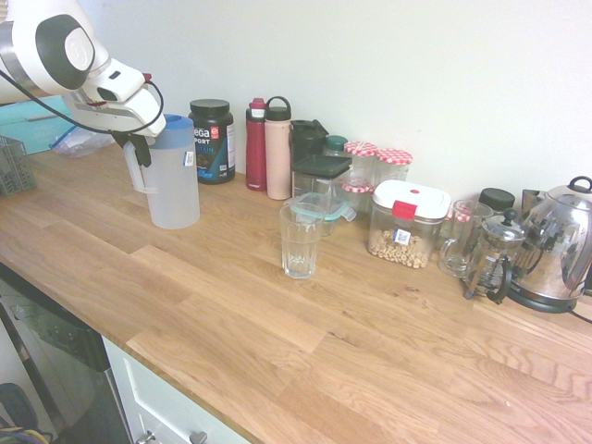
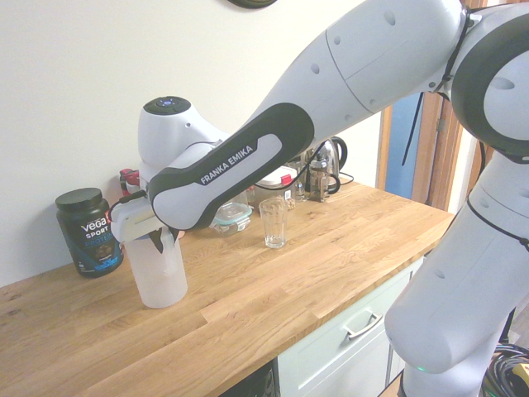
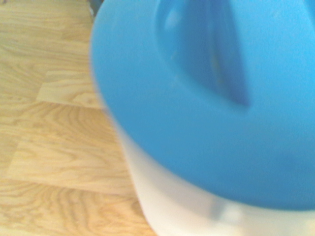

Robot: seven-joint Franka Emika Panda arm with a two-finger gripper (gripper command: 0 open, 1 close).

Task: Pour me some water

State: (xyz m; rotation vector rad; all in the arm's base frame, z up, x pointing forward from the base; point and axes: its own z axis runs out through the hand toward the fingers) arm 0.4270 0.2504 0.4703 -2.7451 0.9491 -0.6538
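I see a long oak-block worktop (image 1: 305, 333) running along a plain off-white wall (image 1: 416, 74), evenly lit by soft daylight. Below it sit pale cabinet drawers (image 2: 351, 335) with metal handles, and a wooden door frame (image 2: 442, 141) stands at the far end.

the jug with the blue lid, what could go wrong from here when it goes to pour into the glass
1. The gripper is at the jug handle, off to one side, so the tall jug could swing or slip when lifted.
2. The glass is narrow and stands free on the counter; a fast tilt could overshoot or knock it.
3. The blue lid is on; if loose, it may drop off.
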